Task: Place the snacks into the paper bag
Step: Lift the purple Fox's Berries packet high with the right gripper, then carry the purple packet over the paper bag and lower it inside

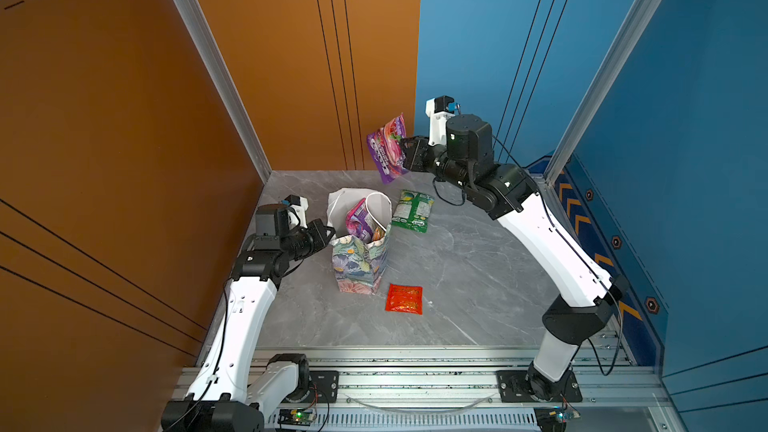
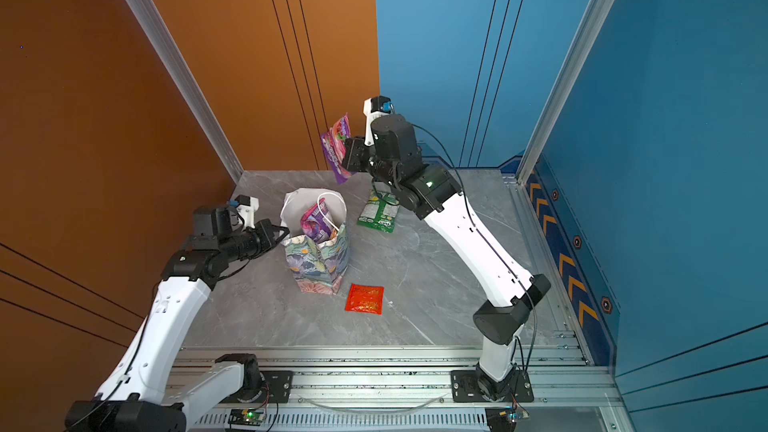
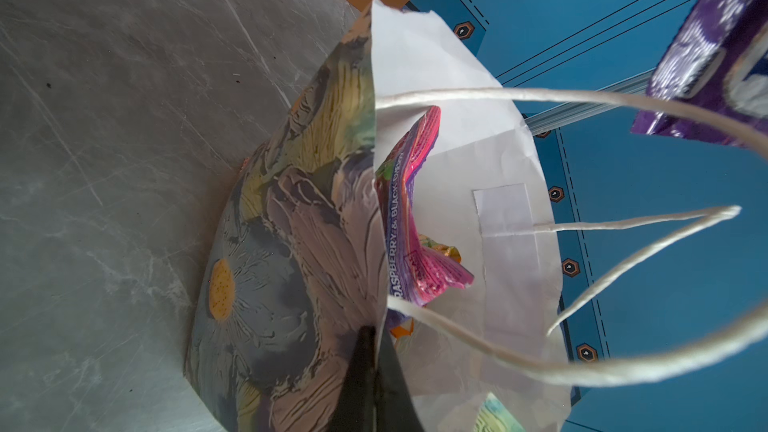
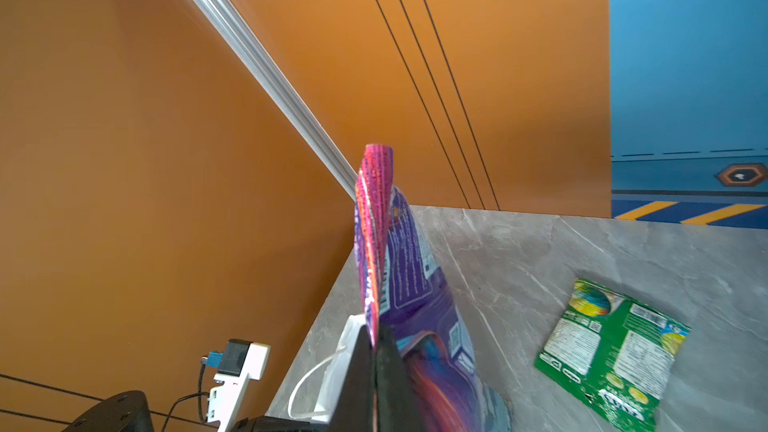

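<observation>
Two packets lie loose on the table (image 1: 478,268), a green packet (image 1: 413,210) just beyond the paper bag (image 1: 360,264) and a red packet (image 1: 404,299) in front of it. The coming move turns on the purple packet (image 1: 386,147). The right gripper (image 1: 405,155) pinches its side edge, holding it in the air above and beyond the bag's open mouth. Its long axis looks near upright, one short end pointing down. The left gripper (image 3: 374,367) is clamped on the bag's rim.
</observation>
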Controlling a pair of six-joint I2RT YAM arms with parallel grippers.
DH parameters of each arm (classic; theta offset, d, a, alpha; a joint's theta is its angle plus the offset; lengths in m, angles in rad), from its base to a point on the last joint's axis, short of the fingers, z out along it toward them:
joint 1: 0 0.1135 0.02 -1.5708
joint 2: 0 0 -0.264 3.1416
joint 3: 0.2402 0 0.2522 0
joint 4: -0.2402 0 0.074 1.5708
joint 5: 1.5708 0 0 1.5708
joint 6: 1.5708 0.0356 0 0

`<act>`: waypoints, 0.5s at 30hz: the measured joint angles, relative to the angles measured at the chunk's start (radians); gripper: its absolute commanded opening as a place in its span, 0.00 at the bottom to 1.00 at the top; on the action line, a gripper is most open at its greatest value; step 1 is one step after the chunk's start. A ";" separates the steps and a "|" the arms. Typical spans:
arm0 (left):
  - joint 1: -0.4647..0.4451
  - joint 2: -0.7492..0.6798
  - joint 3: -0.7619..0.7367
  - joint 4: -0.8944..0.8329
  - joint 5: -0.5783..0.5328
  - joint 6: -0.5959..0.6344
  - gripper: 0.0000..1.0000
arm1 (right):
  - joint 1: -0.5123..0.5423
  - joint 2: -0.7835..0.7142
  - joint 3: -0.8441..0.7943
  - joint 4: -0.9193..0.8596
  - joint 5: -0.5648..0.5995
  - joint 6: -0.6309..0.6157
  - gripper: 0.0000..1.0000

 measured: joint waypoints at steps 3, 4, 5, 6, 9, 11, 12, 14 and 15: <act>0.000 0.000 0.000 0.000 0.000 0.000 0.00 | 0.016 0.042 0.053 -0.008 -0.001 0.000 0.00; 0.000 0.000 0.000 0.000 0.000 0.000 0.00 | 0.023 0.055 0.068 -0.011 -0.001 0.000 0.00; 0.000 0.000 0.000 0.000 0.000 0.000 0.00 | 0.029 0.068 0.083 -0.014 -0.001 0.000 0.00; 0.000 0.000 0.000 0.000 0.000 0.000 0.00 | 0.034 0.077 0.092 -0.015 0.000 0.000 0.00; 0.000 0.000 0.000 0.000 0.000 0.000 0.00 | 0.049 0.099 0.109 -0.018 -0.001 -0.003 0.00; 0.000 0.000 0.000 0.000 0.000 0.000 0.00 | 0.059 0.111 0.117 -0.023 -0.001 -0.003 0.00; 0.000 0.000 0.000 0.000 0.000 0.000 0.00 | 0.063 0.116 0.119 -0.024 -0.001 -0.003 0.00; 0.000 0.000 0.000 0.000 0.000 0.000 0.00 | 0.074 0.122 0.119 -0.026 -0.001 -0.003 0.00; 0.000 0.000 0.000 0.000 0.000 0.000 0.00 | 0.079 0.125 0.119 -0.029 -0.001 -0.003 0.00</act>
